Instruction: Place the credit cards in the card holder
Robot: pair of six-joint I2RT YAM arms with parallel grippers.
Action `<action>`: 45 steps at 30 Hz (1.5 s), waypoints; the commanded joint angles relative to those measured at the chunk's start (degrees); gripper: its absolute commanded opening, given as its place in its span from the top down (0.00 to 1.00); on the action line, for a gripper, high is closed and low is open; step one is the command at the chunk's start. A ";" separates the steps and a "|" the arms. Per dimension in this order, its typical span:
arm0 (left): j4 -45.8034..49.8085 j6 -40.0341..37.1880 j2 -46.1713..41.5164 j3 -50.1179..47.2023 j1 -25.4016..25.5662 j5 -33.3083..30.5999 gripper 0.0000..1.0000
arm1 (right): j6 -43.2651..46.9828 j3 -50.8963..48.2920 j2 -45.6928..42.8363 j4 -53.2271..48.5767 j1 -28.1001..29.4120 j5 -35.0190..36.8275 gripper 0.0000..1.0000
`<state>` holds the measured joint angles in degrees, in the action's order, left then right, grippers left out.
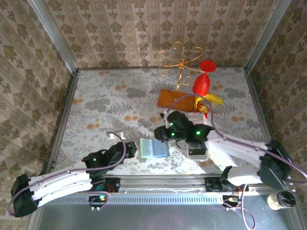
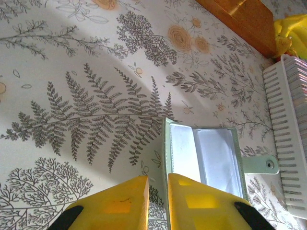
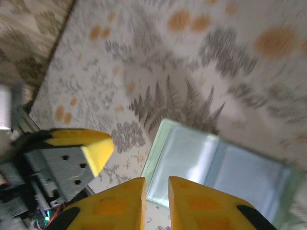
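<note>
Right gripper (image 3: 157,181) hovers over the open card holder (image 3: 216,167), jaws barely parted and empty (the left gripper (image 2: 158,178) is the same, just beside its edge). Next, I'd say, comes pinching one of the credit cards (image 2: 300,72) from the ribbed tray (image 2: 283,139).

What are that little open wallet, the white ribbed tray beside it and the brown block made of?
The card holder has a pale green cover, probably vinyl or faux leather; its inner pockets look like clear glossy plastic, since they shine. The white ribbed tray seems to be matte moulded plastic, judging by its even ribs. The brown block is likely varnished wood, given its warm sheen.
</note>
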<state>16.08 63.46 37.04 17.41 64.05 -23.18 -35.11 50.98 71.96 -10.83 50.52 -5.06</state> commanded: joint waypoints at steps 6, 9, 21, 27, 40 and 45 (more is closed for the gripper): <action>-3.69 -4.79 4.69 3.65 -0.28 -2.48 0.83 | 44.39 -2.69 -19.17 -3.38 -1.39 -1.14 0.42; -4.64 -5.32 6.38 3.97 -0.91 -2.20 0.83 | 63.72 -5.77 -26.28 -7.21 -1.39 -6.02 0.32; -6.52 -7.96 7.54 3.86 -3.59 1.71 0.84 | 91.36 -2.64 -32.30 -45.38 -4.74 9.01 0.25; -7.33 -7.74 7.25 3.09 -3.80 2.79 0.84 | 100.51 -5.71 -33.15 -50.78 -14.53 10.55 0.23; -7.72 -10.24 6.82 3.07 -4.02 4.74 0.85 | 105.59 -14.13 -32.79 -42.07 -17.64 8.10 0.10; -7.81 -10.64 6.47 2.98 -3.97 5.51 0.85 | 104.98 -15.99 -31.59 -38.66 -17.65 6.81 0.11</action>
<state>9.17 54.39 44.38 19.92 60.64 -18.61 69.08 35.57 39.81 -52.12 33.15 3.68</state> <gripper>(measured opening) 0.152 0.889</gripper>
